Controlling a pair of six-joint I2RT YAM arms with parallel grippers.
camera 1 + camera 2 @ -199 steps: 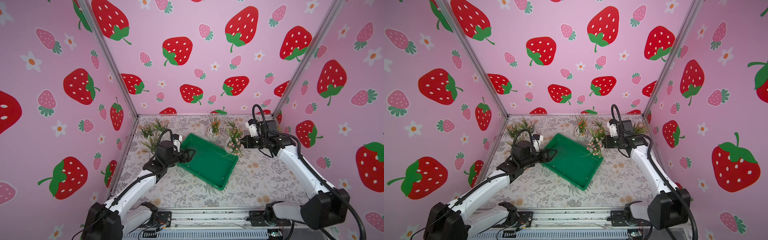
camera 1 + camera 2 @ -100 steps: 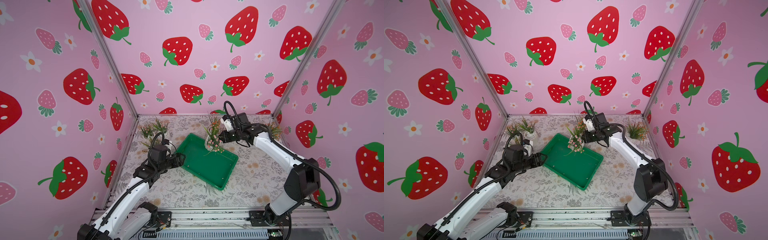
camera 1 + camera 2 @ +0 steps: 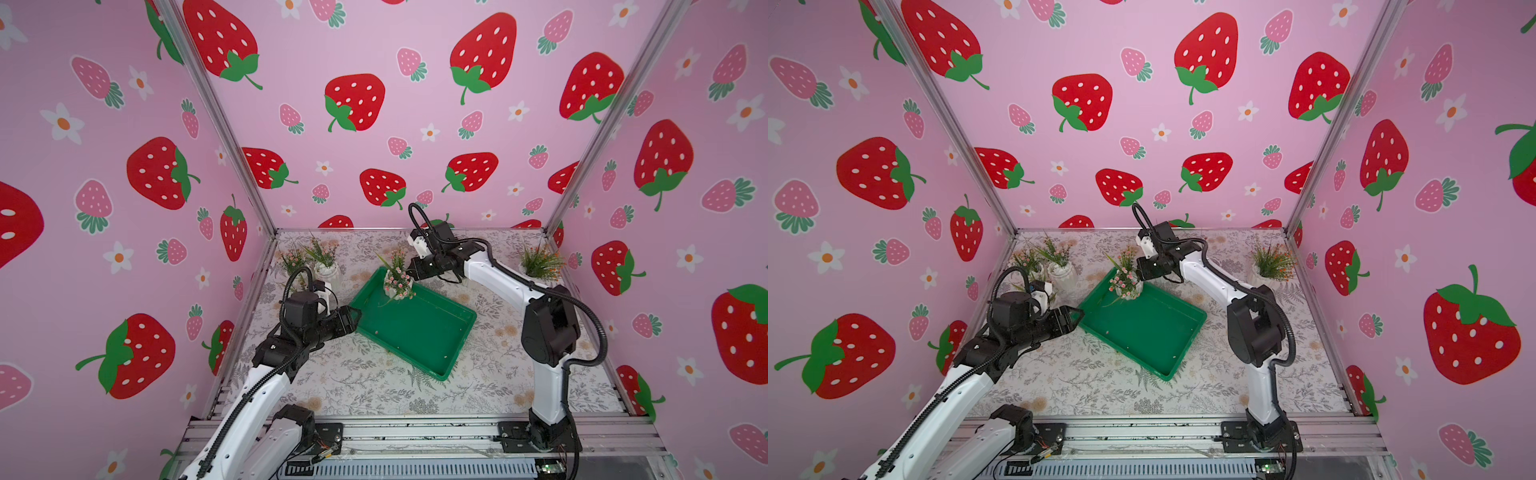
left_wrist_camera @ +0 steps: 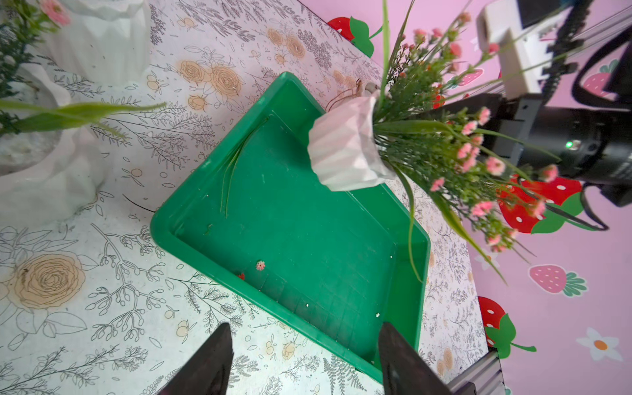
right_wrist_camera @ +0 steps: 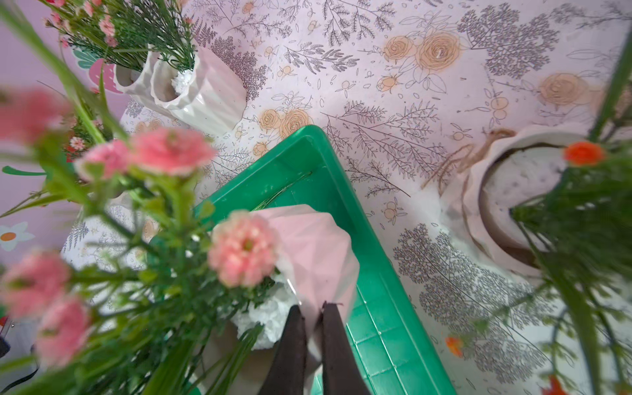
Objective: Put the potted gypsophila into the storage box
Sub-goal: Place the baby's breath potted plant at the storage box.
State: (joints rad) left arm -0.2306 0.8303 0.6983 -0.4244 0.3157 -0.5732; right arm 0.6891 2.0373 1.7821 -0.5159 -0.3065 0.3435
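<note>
Holding a pot of pink flowers (image 5: 307,246) by its rim in the right tool (image 5: 313,309), jaws clamped on the white wall, one inside and one outside. Hanging over the far corner of the green tray (image 3: 415,328), just within the rim; contact between base and tray floor not clear.

Lower straight down and slowly, keeping the base level, given a one-sided grip prone to tipping. Aim a little further inward, away from the wall, to leave room for the rest: three pots (image 3: 326,270) at the far left of the desk (image 3: 374,386), a pot of orange flowers (image 3: 540,270) at the far right, a pot tied with twine (image 5: 513,205) just beyond the tray. Release only once seated flat, then draw back up and away from the sprigs to avoid snagging.

As for the left tool (image 4: 304,327): jaws apart, gripping nothing, at the tray's near-left corner; not touching the rim. Too high there to steady the tray, light plastic likely to slide under a nudge.
</note>
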